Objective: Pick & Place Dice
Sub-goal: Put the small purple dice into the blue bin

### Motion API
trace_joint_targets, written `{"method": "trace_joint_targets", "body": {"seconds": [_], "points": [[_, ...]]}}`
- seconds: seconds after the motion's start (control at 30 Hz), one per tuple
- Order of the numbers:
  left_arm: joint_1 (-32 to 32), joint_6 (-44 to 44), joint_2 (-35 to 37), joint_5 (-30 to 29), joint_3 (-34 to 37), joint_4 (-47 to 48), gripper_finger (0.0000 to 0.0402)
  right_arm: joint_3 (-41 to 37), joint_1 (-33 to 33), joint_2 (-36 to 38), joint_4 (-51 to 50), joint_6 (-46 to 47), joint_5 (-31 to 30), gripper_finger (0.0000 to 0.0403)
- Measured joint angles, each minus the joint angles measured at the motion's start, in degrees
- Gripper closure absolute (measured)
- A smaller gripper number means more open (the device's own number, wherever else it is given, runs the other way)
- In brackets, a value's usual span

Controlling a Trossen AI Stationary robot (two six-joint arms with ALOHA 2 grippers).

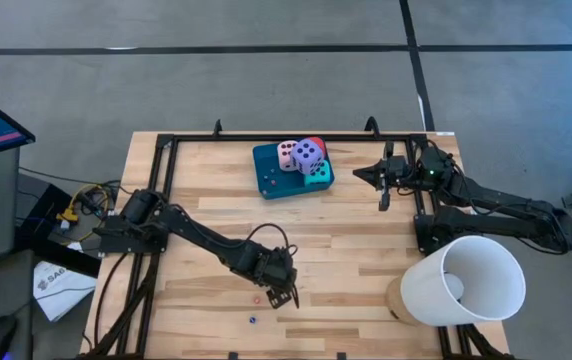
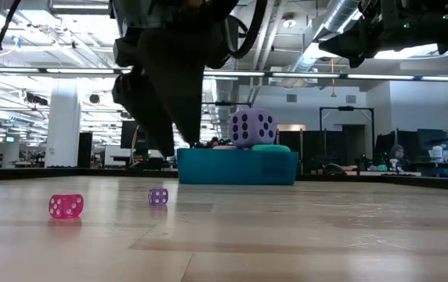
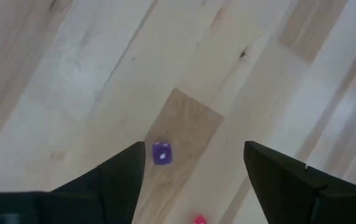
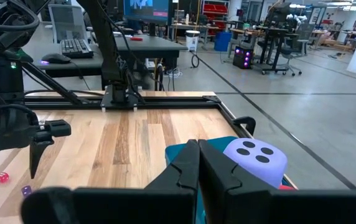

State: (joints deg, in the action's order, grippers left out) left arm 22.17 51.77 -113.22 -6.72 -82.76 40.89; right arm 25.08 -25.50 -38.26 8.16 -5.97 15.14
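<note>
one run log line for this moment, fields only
left tool: open, above small purple die | right tool: shut, beside teal tray | big purple die: atop tray pile | small pink die: on table

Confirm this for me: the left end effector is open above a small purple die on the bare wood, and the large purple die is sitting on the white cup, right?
Not quite. The left end effector is open above the small purple die, but the large purple die sits stacked on the other large dice on the teal tray, not on the white cup. The high view shows it.

Bare bench (image 1: 366,250) lies open beside the teal tray (image 1: 269,172); the white cup (image 1: 463,282) blocks one corner.
</note>
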Motion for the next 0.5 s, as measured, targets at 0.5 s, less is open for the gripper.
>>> {"method": "trace_joint_targets", "body": {"seconds": [0.5], "points": [[0.1, -0.3, -1.3, -1.8, 0.0, 1.3, 0.0187, 0.0, 0.0, 0.0, 0.0, 0.0, 0.0, 0.0403]]}}
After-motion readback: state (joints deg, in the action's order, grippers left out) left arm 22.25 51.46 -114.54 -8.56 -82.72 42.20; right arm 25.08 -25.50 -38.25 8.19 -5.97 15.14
